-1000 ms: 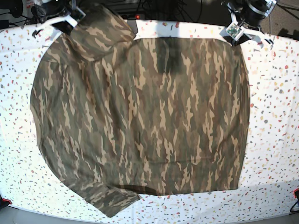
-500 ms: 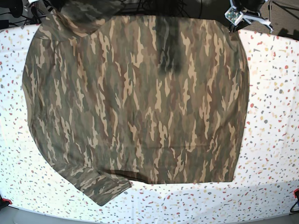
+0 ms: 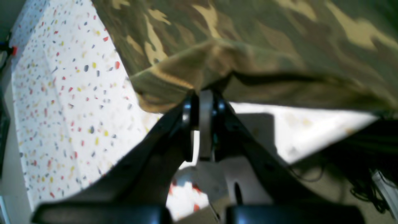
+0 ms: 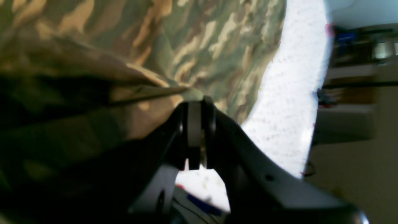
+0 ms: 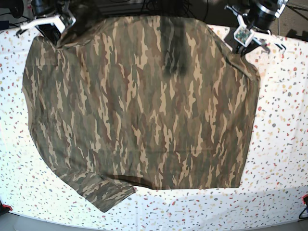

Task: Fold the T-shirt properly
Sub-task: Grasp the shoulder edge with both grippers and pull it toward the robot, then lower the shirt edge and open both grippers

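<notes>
The camouflage T-shirt [image 5: 139, 106] covers most of the speckled table [image 5: 284, 120], with one sleeve [image 5: 103, 190] pointing toward the near left edge. Its far edge is held up at both corners. My left gripper [image 5: 237, 45] at the far right is shut on a bunched fold of that edge; up close its tips [image 3: 205, 95] pinch the T-shirt [image 3: 248, 37]. At the far left my right gripper [image 5: 61, 25] is likewise shut on cloth, its tips [image 4: 195, 104] buried in the T-shirt [image 4: 155, 46]. The neck and label are hidden.
Dark cables and equipment [image 5: 144, 6] lie behind the table's far edge. Small red clamps sit at the near right corner [image 5: 304, 198] and near left corner [image 5: 4, 208]. Bare speckled tabletop [image 3: 62, 93] shows beside the cloth, and shelving [image 4: 351, 77] stands beyond the table.
The far edge of the shirt was drawn back toward the far side of the table and the folded-over far-left sleeve spread out. Both arms rose a little.
</notes>
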`<state>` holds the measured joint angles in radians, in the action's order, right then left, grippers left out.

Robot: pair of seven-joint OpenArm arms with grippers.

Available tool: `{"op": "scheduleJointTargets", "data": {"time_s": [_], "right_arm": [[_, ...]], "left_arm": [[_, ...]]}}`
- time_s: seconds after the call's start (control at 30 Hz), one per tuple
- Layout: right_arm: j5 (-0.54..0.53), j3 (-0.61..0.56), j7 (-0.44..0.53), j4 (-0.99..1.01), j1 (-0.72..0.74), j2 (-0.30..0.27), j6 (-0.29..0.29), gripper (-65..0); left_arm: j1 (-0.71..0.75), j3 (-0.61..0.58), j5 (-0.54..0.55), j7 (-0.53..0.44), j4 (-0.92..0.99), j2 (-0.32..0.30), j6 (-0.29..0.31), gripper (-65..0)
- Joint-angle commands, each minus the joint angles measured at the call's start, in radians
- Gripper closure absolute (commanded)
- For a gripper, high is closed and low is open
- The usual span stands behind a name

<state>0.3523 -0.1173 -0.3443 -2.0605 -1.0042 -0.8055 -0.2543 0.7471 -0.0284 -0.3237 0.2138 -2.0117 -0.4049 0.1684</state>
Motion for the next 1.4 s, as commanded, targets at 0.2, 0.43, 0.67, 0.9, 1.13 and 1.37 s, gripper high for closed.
{"op": "scheduleJointTargets", "data": {"time_s": [0.2, 0.43, 0.67, 0.9, 1.13, 1.37], "right_arm": [[-0.172, 0.013, 0.014, -0.014, 0.213, -0.006, 0.121, 0.0], [-0.286, 0.013, -0.032, 0.009, 0.388, -0.006, 0.229, 0.0], [-0.286, 0.013, -0.037, 0.111, 0.499, -0.006, 0.255, 0.0], [-0.388, 0.013, -0.016, 0.241, 0.608, -0.006, 0.292, 0.0], [-0.447, 0.013, 0.018, 0.349, 0.695, -0.006, 0.339, 0.0], [-0.447, 0.013, 0.030, 0.422, 0.760, -0.006, 0.352, 0.0]], "left_arm": [[-0.122, 0.003, 0.022, 0.013, -0.007, -0.008, -0.011, 0.0], [-0.264, 0.003, 0.046, 0.063, 0.101, -0.008, 0.019, 0.0], [-0.385, 0.003, 0.049, 0.130, 0.229, -0.009, 0.018, 0.0], [-0.450, 0.003, 0.091, 0.138, 0.283, -0.008, 0.020, 0.0], [-0.454, 0.003, 0.090, 0.129, 0.285, -0.008, 0.023, 0.0], [-0.468, 0.003, 0.090, 0.130, 0.291, -0.008, 0.023, 0.0]]}}
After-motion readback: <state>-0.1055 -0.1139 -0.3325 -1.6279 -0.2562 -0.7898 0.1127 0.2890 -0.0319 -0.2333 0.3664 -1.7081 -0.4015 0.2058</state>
